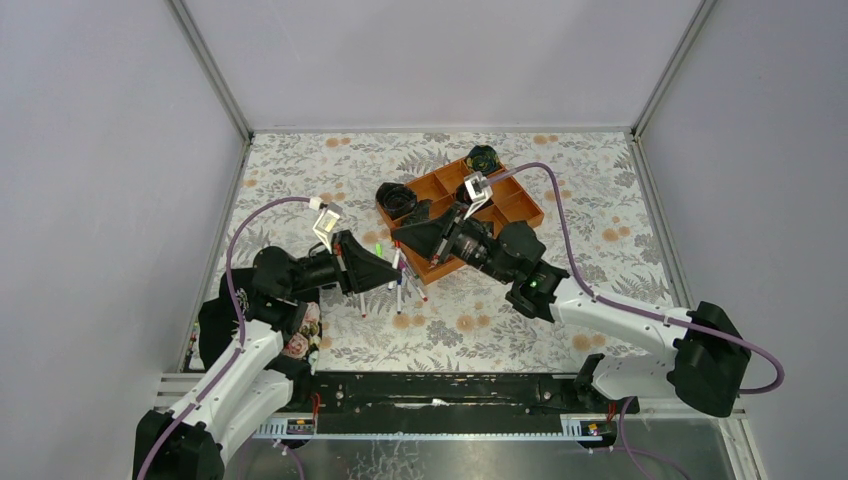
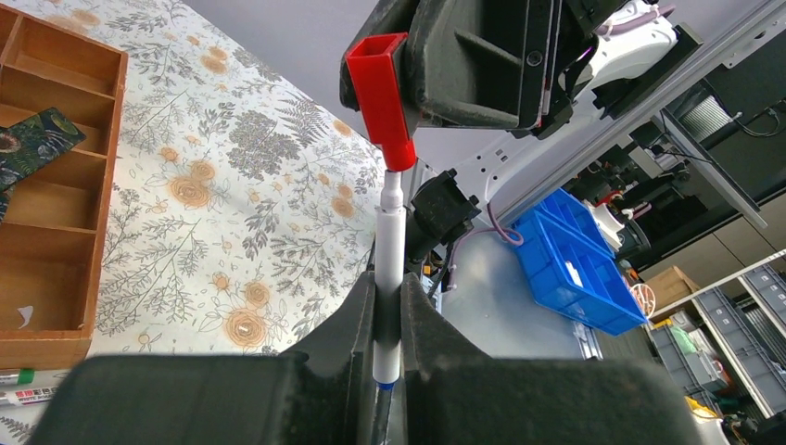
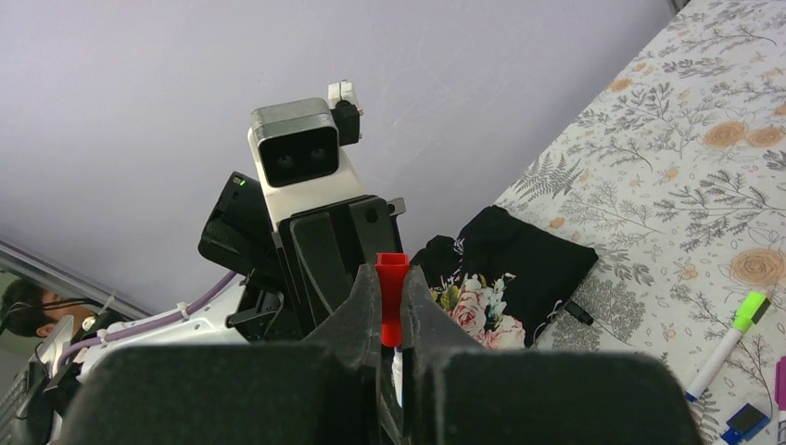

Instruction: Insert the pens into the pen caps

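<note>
Landmark: wooden tray (image 1: 518, 203), centre-right on the floral cloth.

- Left gripper (image 2: 389, 306): raised above the cloth, just off the tray's near-left corner. Fingers closed on a white pen (image 2: 390, 241), clamped low on the barrel. A blue end shows below the fingers.
- The pen's free, narrow end points at the right gripper and meets the lower end of the red cap (image 2: 380, 93). Cannot tell how far it has entered.
- Right gripper (image 3: 391, 306): over the tray's left edge, facing the left gripper. Fingers pinched on the red cap, whose open square end sticks out past the fingertips.
- Loose pens (image 1: 401, 288): lying on the cloth below the two grippers, just beside the tray's near-left corner. One of them is a green-capped pen (image 3: 732, 338).
- Dark fabric roll (image 1: 397, 200): at the tray's far-left corner, touching its rim.
</note>
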Controlling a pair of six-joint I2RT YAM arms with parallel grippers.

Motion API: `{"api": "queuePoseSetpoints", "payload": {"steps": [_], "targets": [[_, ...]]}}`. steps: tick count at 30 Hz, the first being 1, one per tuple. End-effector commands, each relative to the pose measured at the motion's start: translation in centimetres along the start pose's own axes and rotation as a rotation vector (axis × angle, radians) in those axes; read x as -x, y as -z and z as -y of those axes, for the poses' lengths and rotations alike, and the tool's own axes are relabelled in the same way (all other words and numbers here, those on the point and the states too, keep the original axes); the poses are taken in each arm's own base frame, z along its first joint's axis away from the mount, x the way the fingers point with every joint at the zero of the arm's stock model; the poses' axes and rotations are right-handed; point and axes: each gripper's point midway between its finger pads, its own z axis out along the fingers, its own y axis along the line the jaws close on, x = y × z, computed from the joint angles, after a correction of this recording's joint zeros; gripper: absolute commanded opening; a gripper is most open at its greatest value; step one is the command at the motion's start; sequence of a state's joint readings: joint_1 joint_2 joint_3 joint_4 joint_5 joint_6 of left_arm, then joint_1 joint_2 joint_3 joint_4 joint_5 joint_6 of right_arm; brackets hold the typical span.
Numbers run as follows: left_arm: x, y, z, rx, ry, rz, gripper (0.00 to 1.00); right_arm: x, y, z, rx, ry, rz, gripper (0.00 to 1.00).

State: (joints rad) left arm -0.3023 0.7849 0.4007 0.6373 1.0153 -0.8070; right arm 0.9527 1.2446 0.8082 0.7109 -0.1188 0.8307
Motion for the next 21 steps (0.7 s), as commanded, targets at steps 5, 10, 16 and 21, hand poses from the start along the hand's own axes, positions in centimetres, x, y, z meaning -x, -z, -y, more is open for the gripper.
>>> {"api": "queuePoseSetpoints", "payload": {"steps": [5, 10, 16, 21], "targets": [[1.4, 0.0, 1.0, -0.025, -0.071, 0.059, 0.0, -1.5, 0.2, -2.5, 0.136, 0.042, -0.031, 0.0], [1.4, 0.0, 1.0, -0.025, -0.07, 0.061, 0.0, -1.6, 0.5, -2.4, 0.137, 0.042, -0.032, 0.0], [1.5, 0.1, 1.0, -0.019, -0.072, 0.072, 0.0, -1.5, 1.0, -2.6, 0.149, 0.054, -0.027, 0.0], [1.2, 0.2, 1.4, -0.04, -0.065, 0.057, 0.0, -1.4, 1.0, -2.1, 0.134, 0.089, -0.011, 0.0]]}}
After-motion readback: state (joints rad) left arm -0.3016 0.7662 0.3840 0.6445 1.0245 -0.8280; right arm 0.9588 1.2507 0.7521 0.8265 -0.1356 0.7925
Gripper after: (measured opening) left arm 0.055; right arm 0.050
